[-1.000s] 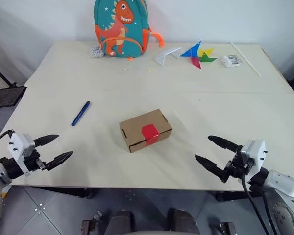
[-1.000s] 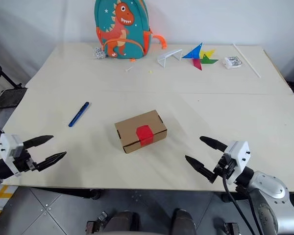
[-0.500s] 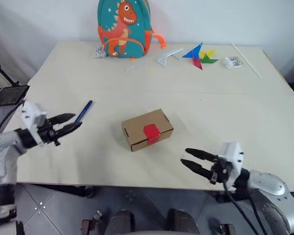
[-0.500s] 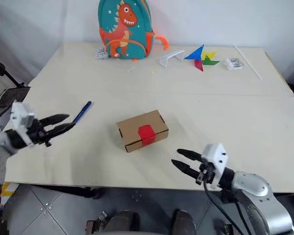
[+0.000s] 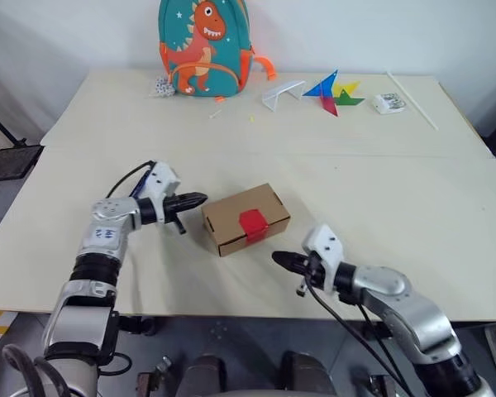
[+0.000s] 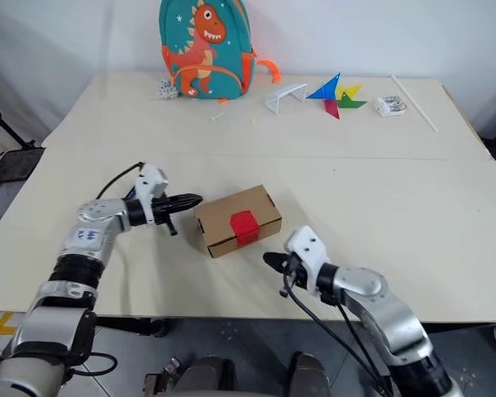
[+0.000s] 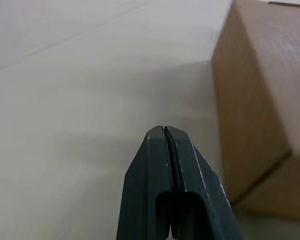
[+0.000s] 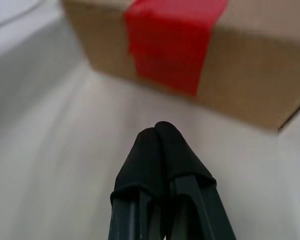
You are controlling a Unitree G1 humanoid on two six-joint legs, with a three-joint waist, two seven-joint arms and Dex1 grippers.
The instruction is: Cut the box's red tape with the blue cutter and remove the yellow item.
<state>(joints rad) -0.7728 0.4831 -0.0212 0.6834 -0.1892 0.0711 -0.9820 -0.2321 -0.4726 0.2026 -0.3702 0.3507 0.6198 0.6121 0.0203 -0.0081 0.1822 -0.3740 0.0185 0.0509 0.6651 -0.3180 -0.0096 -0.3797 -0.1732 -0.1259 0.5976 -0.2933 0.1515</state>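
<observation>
The left gripper (image 5: pixel 192 199) has its 2 black fingers pressed together on nothing, its tip just beside the left end of the box (image 5: pixel 245 219), which lies mid-table with its long axis running left to right and slightly away. The right gripper (image 5: pixel 283 260) is likewise pinched closed and empty, near the box's front face, facing the red tape (image 5: pixel 253 225). The blue cutter (image 5: pixel 139 187) is mostly hidden behind the left wrist (clearly the nearer arm for it), so that gripper must part before any pickup.
</observation>
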